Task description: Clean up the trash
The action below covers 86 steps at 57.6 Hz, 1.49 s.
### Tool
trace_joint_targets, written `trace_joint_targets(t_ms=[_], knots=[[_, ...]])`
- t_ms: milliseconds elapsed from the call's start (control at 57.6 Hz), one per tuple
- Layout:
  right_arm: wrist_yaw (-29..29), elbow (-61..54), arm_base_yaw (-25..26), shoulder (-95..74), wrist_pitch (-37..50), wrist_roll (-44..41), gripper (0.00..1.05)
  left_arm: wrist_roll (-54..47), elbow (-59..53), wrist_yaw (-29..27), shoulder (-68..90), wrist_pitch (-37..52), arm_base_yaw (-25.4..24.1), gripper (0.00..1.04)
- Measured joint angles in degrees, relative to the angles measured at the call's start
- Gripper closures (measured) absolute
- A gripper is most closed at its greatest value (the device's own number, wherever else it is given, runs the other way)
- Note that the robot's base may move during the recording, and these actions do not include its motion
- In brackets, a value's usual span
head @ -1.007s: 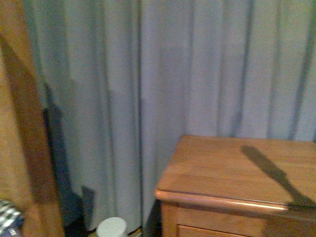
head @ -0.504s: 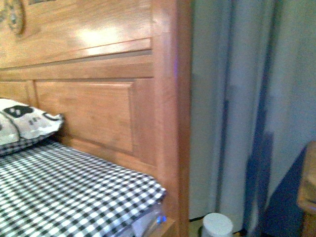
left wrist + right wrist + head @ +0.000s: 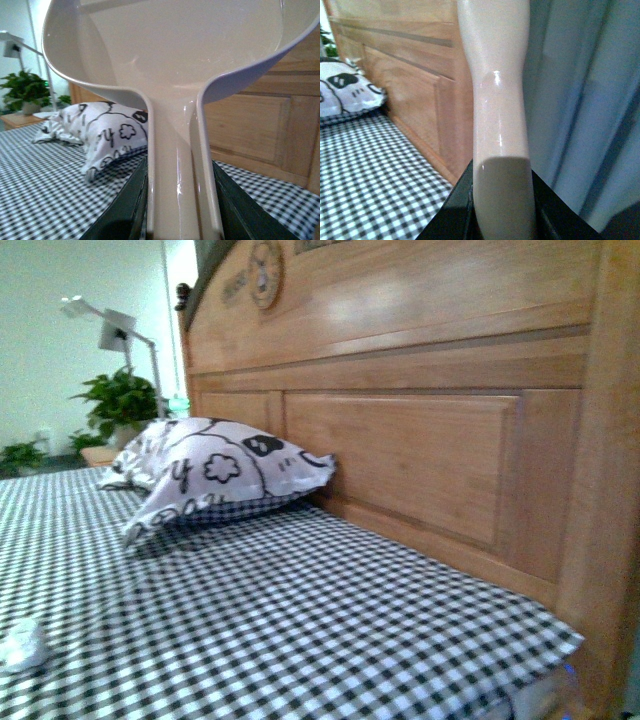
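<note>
The trash (image 3: 22, 645), a small crumpled wad of white paper, lies on the black-and-white checked bed sheet (image 3: 300, 610) at the front view's lower left edge. Neither arm shows in the front view. In the left wrist view my left gripper (image 3: 180, 205) is shut on the handle of the pale dustpan (image 3: 170, 55), whose scoop fills the upper part of that picture, held above the bed. In the right wrist view my right gripper (image 3: 502, 200) is shut on the pale brush handle (image 3: 495, 90); the brush head is out of view.
A printed pillow (image 3: 210, 475) rests against the tall wooden headboard (image 3: 420, 420). A potted plant (image 3: 120, 405) and a lamp (image 3: 115, 330) stand beyond the bed's far side. A grey-blue curtain (image 3: 585, 100) hangs past the headboard's end post.
The front view has swung from the curtain and a wooden cabinet, past the headboard's end post, onto the bed; the pillow and the trash have come into view.
</note>
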<state>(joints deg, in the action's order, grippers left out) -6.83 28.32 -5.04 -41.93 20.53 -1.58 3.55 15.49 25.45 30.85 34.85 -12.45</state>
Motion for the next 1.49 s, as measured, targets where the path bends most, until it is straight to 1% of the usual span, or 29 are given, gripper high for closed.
trace_joint_targets(t_ms=[399,521,538,573,590,625,660,764,833,868,886,1024,1094,1215,1389,1493], knots=[[0.7,0.0,-0.2,-0.1,0.0,0.0,0.84,0.2,0.0,-0.9,-0.2,0.0,-0.1,0.76],[-0.2,0.0,0.0,-0.1,0.0,0.0,0.84,0.2,0.0,0.2,-0.1,-0.4,-0.1,0.76],[-0.2,0.0,0.0,-0.1,0.0,0.0,0.84,0.3,0.7,0.6,-0.1,-3.1,-0.1,0.76],[-0.3,0.0,0.0,-0.1,0.0,0.0,0.84,-0.1,3.3,2.8,0.3,-11.4,-1.0,0.76],[-0.3,0.0,0.0,-0.1,0.0,0.0,0.84,-0.9,5.4,4.1,1.7,-16.7,-2.0,0.76],[-0.2,0.0,0.0,0.0,0.0,0.0,0.84,-3.7,8.2,5.9,5.4,-22.8,-4.3,0.76],[0.1,0.0,0.0,0.0,0.0,0.0,0.84,-6.7,9.2,7.6,9.1,-24.5,-6.3,0.76],[0.0,0.0,0.0,0.0,0.0,0.0,0.84,-13.6,11.9,11.3,18.9,-24.9,-10.1,0.76],[0.0,0.0,0.0,0.0,0.0,0.0,0.84,-22.5,16.6,15.1,29.3,-26.9,-12.6,0.76],[0.0,0.0,0.0,0.0,0.0,0.0,0.84,-27.4,19.1,15.8,34.3,-28.3,-13.2,0.76],[0.0,0.0,0.0,0.0,0.0,0.0,0.84,-27.8,19.6,15.8,35.3,-28.7,-13.2,0.76],[0.0,0.0,0.0,0.0,0.0,0.0,0.84,-38.2,24.7,14.6,45.6,-32.2,-12.6,0.76],[0.0,0.0,0.0,0.0,0.0,0.0,0.84,-43.3,26.5,12.9,49.4,-32.3,-11.1,0.76],[0.0,0.0,0.0,0.0,0.0,0.0,0.84,-49.3,28.7,11.3,53.6,-33.6,-7.8,0.76],[0.0,0.0,0.0,0.0,0.0,0.0,0.84,-53.7,31.6,10.4,57.4,-37.0,-3.3,0.76],[0.0,0.0,0.0,0.0,0.0,0.0,0.84,-55.5,33.5,10.4,58.1,-40.1,-2.0,0.76]])
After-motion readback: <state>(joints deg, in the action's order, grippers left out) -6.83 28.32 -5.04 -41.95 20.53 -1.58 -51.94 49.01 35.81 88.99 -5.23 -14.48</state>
